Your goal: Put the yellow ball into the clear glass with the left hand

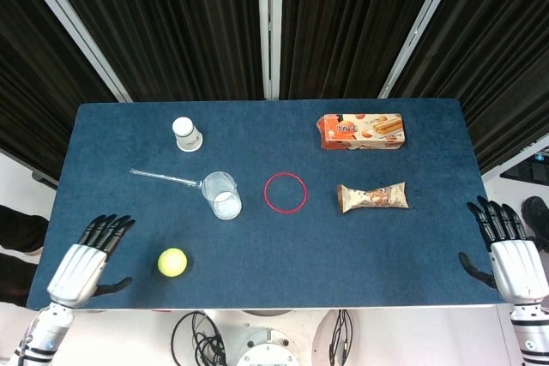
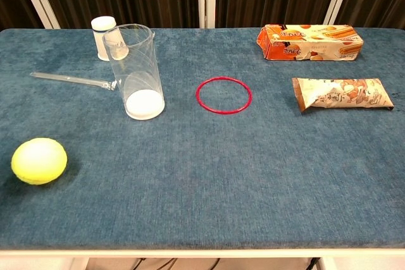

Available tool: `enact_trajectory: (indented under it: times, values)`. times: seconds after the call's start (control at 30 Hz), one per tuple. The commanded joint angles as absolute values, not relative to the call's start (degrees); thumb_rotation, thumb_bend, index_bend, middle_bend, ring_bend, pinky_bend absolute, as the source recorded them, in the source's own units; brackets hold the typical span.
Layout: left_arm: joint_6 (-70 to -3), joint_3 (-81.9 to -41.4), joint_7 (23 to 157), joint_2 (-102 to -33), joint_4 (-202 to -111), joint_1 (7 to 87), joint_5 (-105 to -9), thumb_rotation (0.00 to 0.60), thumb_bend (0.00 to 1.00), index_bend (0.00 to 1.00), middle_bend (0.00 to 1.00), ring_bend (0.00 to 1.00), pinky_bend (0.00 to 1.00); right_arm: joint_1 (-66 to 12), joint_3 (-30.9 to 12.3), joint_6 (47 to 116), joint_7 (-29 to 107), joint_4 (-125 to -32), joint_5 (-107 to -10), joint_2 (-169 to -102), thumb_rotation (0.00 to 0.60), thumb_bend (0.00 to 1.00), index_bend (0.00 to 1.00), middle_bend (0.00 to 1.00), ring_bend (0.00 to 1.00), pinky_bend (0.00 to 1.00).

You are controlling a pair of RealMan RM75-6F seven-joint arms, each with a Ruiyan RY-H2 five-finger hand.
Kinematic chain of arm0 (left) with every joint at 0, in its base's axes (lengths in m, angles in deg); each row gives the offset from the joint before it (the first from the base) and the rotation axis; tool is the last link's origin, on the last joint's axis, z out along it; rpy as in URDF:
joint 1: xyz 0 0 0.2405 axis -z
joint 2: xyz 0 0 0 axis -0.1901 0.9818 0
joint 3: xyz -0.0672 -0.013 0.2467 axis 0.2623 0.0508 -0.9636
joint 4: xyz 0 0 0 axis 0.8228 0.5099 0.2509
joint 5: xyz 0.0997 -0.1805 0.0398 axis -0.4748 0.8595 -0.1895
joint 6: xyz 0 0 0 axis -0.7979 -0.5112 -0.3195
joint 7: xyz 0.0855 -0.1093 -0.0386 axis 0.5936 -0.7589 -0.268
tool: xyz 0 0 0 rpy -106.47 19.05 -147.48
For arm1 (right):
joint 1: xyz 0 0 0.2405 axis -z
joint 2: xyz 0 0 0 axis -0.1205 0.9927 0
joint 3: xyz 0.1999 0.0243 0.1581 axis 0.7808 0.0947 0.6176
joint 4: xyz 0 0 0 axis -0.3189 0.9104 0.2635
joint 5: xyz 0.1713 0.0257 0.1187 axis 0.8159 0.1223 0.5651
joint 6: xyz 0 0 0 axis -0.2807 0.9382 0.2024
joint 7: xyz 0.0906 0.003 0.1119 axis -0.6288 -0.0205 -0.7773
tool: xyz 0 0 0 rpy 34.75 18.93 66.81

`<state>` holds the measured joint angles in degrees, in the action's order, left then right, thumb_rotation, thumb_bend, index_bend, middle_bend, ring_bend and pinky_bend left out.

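The yellow ball (image 1: 172, 261) lies near the table's front left; the chest view has the ball (image 2: 38, 160) at its left edge. Further back and to the right, the clear glass (image 1: 221, 195) stands upright, also seen as the tall glass (image 2: 136, 71) in the chest view. My left hand (image 1: 86, 259) hovers over the table's front-left corner, left of the ball, fingers spread and holding nothing. My right hand (image 1: 506, 255) is open just off the table's right edge. Neither hand shows in the chest view.
A clear rod (image 1: 165, 178) lies left of the glass. A white capped bottle (image 1: 186, 134) stands behind it. A red ring (image 1: 285, 192) lies mid-table, a snack bar wrapper (image 1: 372, 197) to its right, and an orange biscuit box (image 1: 360, 130) at the back right.
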<state>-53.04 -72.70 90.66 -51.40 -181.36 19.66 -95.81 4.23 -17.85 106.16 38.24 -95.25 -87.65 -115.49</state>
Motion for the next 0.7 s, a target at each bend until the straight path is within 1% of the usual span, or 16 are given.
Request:
enact_trajectory:
  times: [0.03,0.17,0.37,0.57,0.7]
  values:
    - [-48.5,-72.9,91.1,-53.9,-180.9,23.0,-96.8,0.600,0.12,0.08,0.07,0.00,0.09,4.5,-17.9,106.6,38.1,-95.4,-87.7,-115.5,0.600,0.24,0.00,0.00,0.00,0.00]
    - [-43.5,-72.6,91.0,-57.0,-179.4,26.2,-96.2,0.600,0.12,0.09,0.07,0.00,0.14,5.0,-17.6,107.5,37.6,-95.2,-87.3,-115.2,0.600,0.23,0.00,0.00,0.00,0.00]
    - [-38.8,-72.1,91.2,-62.6,-175.1,29.0,-93.8,0.600,0.13,0.11,0.07,0.01,0.19,5.4,-17.3,108.0,36.4,-94.8,-86.7,-114.6,0.600,0.24,0.00,0.00,0.00,0.00]
    - [-36.1,-71.6,92.9,-66.6,-170.7,30.6,-91.1,0.600,0.14,0.14,0.08,0.03,0.23,5.5,-17.1,108.1,35.2,-94.1,-86.4,-114.5,0.600,0.24,0.00,0.00,0.00,0.00]
    - [-36.2,-71.5,95.1,-67.8,-169.0,30.7,-90.0,0.600,0.15,0.19,0.14,0.09,0.30,5.5,-17.1,107.6,34.2,-93.2,-85.8,-114.8,0.600,0.24,0.00,0.00,0.00,0.00]
